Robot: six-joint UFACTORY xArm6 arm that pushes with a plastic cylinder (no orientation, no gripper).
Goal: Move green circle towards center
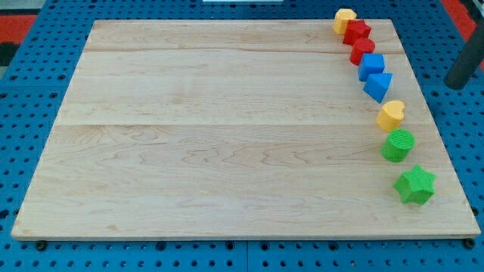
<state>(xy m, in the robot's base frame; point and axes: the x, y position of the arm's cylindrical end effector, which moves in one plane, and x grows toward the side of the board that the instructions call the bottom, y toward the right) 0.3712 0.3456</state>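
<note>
Green circle (pixel 398 145) sits near the wooden board's (pixel 212 128) right edge; my tip is seen beyond it.

The green circle (pixel 398 145) is hemmed between a yellow heart (pixel 391 115) and green star (pixel 415 185); leftward, the board (pixel 212 136) is unobstructed.

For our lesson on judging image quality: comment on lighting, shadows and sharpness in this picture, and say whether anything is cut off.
Camera view: even, soft light, no glare on the wooden board; only faint shadows beside the green circle and green star; blocks sharp; the dark rod at the view's right edge is blurred and cropped, but my tip shows.
</note>
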